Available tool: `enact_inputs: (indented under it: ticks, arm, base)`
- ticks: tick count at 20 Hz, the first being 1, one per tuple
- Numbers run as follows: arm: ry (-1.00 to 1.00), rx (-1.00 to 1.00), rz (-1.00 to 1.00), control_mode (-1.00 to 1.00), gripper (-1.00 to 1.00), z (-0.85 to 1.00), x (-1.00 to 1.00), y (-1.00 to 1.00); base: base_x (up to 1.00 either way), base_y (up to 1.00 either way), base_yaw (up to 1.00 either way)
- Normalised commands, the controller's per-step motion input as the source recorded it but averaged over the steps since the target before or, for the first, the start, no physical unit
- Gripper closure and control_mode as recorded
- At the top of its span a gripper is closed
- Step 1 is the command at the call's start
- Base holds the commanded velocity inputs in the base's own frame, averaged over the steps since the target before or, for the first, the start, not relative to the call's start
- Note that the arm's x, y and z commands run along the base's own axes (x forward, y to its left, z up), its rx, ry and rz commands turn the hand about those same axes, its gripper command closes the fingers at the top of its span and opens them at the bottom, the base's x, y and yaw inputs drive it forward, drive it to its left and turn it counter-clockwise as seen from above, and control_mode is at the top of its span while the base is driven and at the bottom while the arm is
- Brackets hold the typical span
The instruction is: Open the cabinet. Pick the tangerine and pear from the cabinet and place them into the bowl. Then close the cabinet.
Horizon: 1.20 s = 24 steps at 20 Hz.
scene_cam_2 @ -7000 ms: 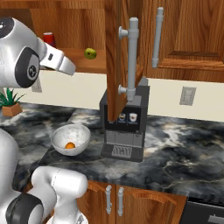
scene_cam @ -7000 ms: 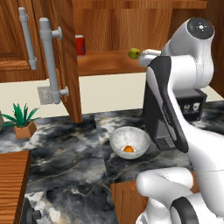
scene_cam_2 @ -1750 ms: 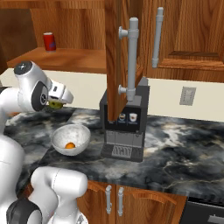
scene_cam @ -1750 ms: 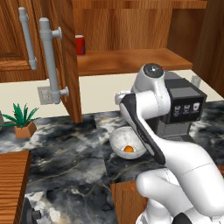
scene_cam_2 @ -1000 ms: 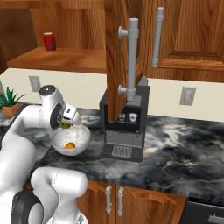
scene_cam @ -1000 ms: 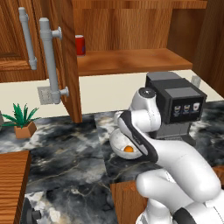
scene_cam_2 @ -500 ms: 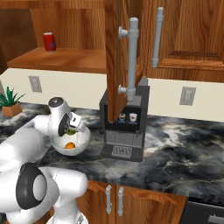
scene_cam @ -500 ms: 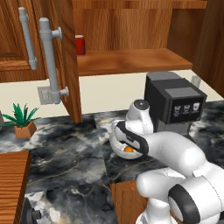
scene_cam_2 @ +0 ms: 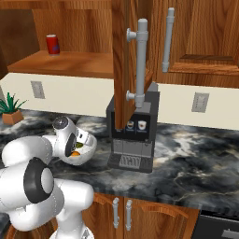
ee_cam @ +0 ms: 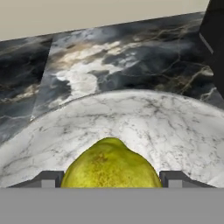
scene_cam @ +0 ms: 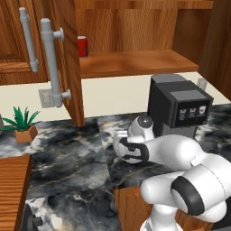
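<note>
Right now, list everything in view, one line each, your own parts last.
cabinet: one, reddish-brown wood, on the wall, both doors open
red can: one, on the cabinet shelf
bowl: one, pale mottled grey-white, on the counter left of the coffee machine
pear: one, yellow-green, between the fingertips over the bowl
tangerine: one, orange, in the bowl
coffee machine: one, black
potted plant: one, green, counter's left end
counter: dark marble
gripper: closed on the pear

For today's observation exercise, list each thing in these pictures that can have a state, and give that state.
cabinet: doors open.
pear: held between the fingers, over the bowl.
tangerine: lying in the bowl.
bowl: upright on the counter.
red can: upright on the cabinet shelf.
</note>
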Motion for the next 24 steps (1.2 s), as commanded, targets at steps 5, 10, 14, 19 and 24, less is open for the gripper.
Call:
enact_inputs:
  ticks: [5,10,14,19,24]
  arm:
    - [-0.02,0.0,0.0,-1.0,-1.0,-0.01,0.0,0.0]
    - [0.0,0.0,0.0,-1.0,-1.0,0.34,-0.09,0.0]
    - [0.0,0.0,0.0,-1.0,-1.0,0.77,-0.4,0.0]
    - [-0.04,0.01,0.0,-1.0,-1.0,0.86,-0.86,0.0]
    - [-0.2,0.0,0.0,-1.0,-1.0,1.0,-1.0,0.0]
  base:
    - [0.0,0.0,0.0]
    - [0.0,0.0,0.0]
    - [0.0,0.0,0.0]
    - [0.0,0.0,0.0]
    - [0.0,0.0,0.0]
